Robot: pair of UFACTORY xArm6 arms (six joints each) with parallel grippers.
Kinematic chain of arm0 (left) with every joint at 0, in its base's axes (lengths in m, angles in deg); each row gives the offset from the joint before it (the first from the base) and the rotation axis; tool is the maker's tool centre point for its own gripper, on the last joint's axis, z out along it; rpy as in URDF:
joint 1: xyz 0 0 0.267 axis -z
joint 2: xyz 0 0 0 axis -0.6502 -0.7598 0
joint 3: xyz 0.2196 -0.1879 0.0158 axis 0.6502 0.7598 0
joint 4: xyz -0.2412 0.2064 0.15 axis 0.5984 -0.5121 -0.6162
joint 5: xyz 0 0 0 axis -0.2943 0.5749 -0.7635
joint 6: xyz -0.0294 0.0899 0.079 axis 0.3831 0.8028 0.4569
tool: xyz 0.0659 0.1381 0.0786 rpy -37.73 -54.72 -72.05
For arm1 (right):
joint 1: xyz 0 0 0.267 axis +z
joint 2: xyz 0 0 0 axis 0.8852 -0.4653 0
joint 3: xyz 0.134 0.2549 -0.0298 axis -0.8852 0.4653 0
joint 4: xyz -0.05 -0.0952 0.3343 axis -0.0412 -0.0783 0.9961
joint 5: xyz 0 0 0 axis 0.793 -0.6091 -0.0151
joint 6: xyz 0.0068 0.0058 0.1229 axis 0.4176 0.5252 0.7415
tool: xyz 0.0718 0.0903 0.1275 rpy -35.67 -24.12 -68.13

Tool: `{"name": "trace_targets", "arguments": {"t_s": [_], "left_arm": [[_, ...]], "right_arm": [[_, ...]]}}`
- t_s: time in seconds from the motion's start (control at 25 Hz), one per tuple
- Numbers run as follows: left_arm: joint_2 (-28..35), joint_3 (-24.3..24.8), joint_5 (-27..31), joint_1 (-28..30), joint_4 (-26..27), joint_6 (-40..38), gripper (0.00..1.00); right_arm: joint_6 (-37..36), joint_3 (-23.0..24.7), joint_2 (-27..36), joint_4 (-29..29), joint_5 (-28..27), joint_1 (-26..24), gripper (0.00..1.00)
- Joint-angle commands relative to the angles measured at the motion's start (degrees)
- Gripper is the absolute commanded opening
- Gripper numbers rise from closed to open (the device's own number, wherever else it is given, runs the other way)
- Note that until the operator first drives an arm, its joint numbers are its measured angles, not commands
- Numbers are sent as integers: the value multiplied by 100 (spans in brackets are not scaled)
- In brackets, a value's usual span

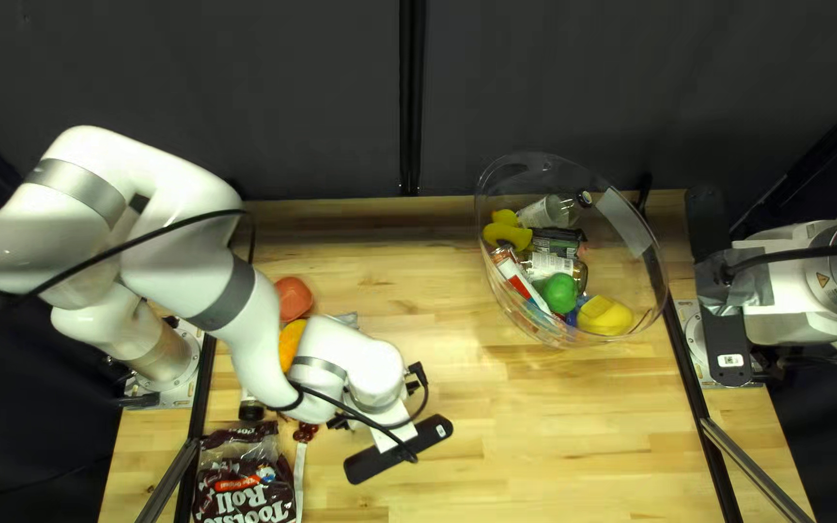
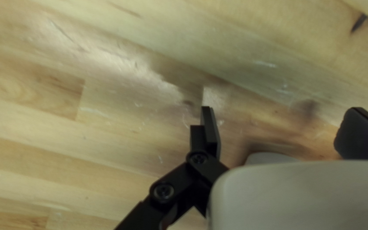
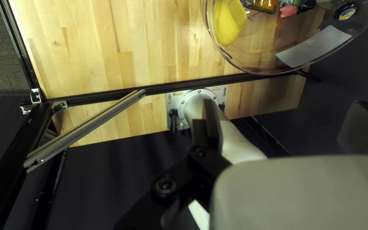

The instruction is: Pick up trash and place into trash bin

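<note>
In the top left view my left gripper [image 1: 397, 451] is over the table's near middle, its fingertips hidden under the wrist; in the left wrist view the left gripper [image 2: 277, 123] stands open above bare wood. My right gripper [image 1: 727, 291] is raised at the right edge; the right wrist view shows the right gripper [image 3: 284, 119] open and holding nothing. The clear bin [image 1: 643, 281] holds a bottle, yellow items and a green ball. A brown candy bag [image 1: 244, 489] lies at the near left. Beside my left arm are a reddish round thing [image 1: 294, 298] and an orange one [image 1: 291, 341].
A black-capped item [image 1: 250, 408] lies just beyond the candy bag, partly under my left arm. Small dark red pieces [image 1: 305, 432] and a pale strip [image 1: 299, 479] are beside the bag. Black rails [image 1: 699, 397] run along the table's sides. Bare wood [image 1: 535, 436] lies nearer than the bin.
</note>
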Motion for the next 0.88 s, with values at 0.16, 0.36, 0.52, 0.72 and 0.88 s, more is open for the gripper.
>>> {"name": "trace_targets", "arguments": {"t_s": [0.16,0.36,0.52,0.72,0.88], "left_arm": [[363,563,-318,-29,215,184,100],[513,682,-292,-81,269,260,100],[854,962,-159,-185,151,76,100],[1249,1201,-3,-172,-127,-459,100],[981,722,96,119,-226,-624,100]], "right_arm": [[0,0,0,0,0,0,100],[0,0,0,0,0,0,100],[0,0,0,0,0,0,100],[0,0,0,0,0,0,100],[0,0,0,0,0,0,100]]}}
